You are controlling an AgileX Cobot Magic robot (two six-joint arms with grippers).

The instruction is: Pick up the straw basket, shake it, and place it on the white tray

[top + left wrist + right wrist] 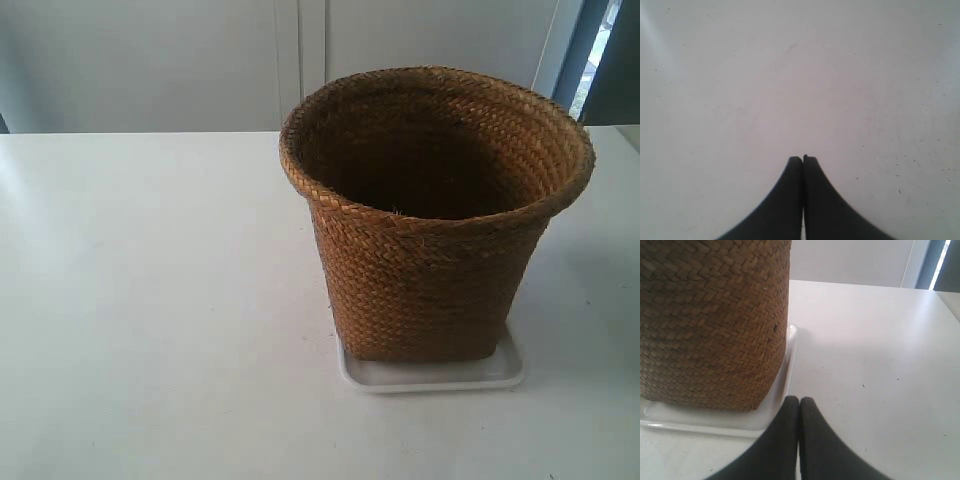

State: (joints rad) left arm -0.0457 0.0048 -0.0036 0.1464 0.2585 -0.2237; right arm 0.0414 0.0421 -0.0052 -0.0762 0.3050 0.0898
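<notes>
Here, one straw basket (430, 250) stands upright on one white tray (430, 378). Its base sits inside the tray's low rim, and a narrow strip of tray shows along the front and at the front corner on the exterior view's right. The basket's flared rolled rim overhangs the tray on every side that shows. Both rest on the white table (150, 300), in the exterior view's right half.

Open tabletop spreads wide to the exterior view's left and in front of the tray. On the right, only a narrower band of table lies between the basket and the picture's edge. The table's far edge runs behind the basket, before a pale panelled wall.

The left gripper (802, 158) is seen in the left wrist view with its two dark fingers pressed together along their length. Nothing is held between them. It hangs over bare, lightly speckled table, and whether the tips touch the surface cannot be told.

The right gripper (799, 399) likewise has its jaws fully closed and holds nothing. Its tips lie just beside the tray's side rim, near the basket's lower corner. One finger overlaps the rim in the right wrist view, but contact cannot be told. On the side away from the basket, clear table runs on to its far edge.

Count: one basket, one tray, two grippers of two fingers each.
</notes>
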